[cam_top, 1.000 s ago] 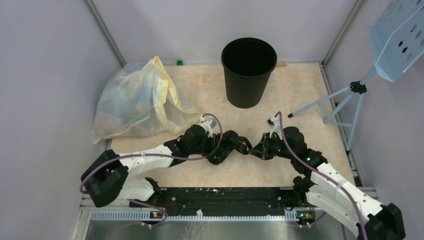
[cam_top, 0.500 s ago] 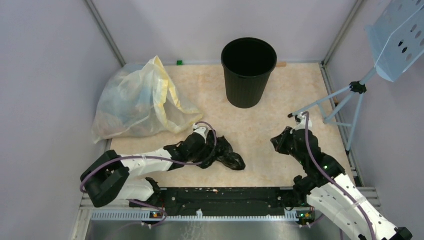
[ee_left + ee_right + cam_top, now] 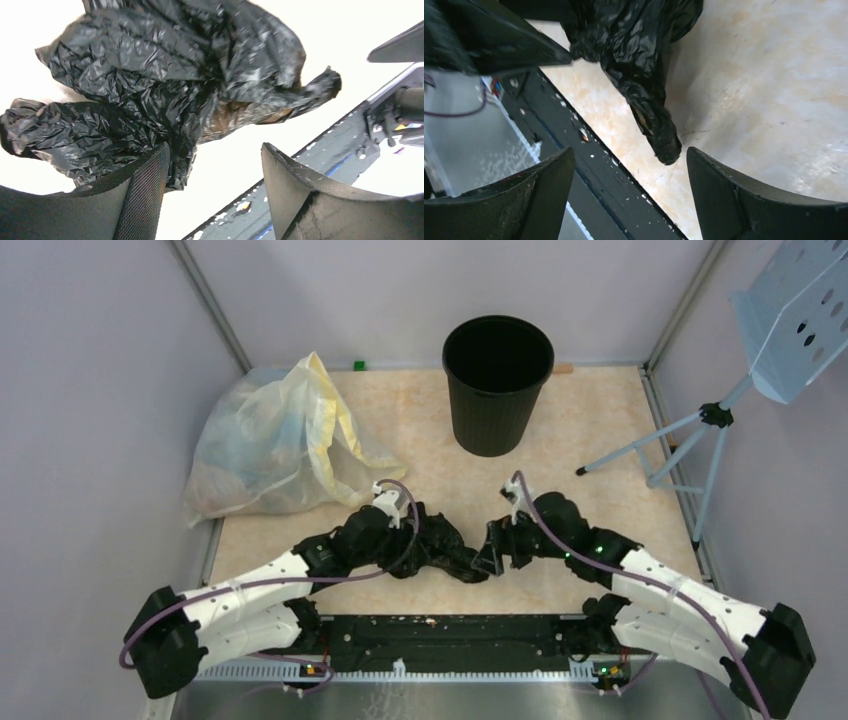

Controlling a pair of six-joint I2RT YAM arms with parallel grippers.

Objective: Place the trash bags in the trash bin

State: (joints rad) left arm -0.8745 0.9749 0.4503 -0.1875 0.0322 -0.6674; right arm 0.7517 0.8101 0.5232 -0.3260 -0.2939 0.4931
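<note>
Left gripper (image 3: 214,150): we record its fingers (image 3: 147,195) spread wide with nothing clamped. The crumpled black trash bag (image 3: 165,85) lies just beyond them, one edge beside the mesh-faced finger.

Right gripper (image 3: 629,152): we record fingers wide apart and empty. A twisted end of the bag shows in the gap between them, resting on the table (image 3: 590,430).

We place the bag between the two grippers, near the front rail (image 3: 440,630).

Trash bin (image 3: 497,390): upright toward the back, well apart from the bag.

Pale-yellow bag (image 3: 265,440): slumped at the left edge, contents inside.
</note>
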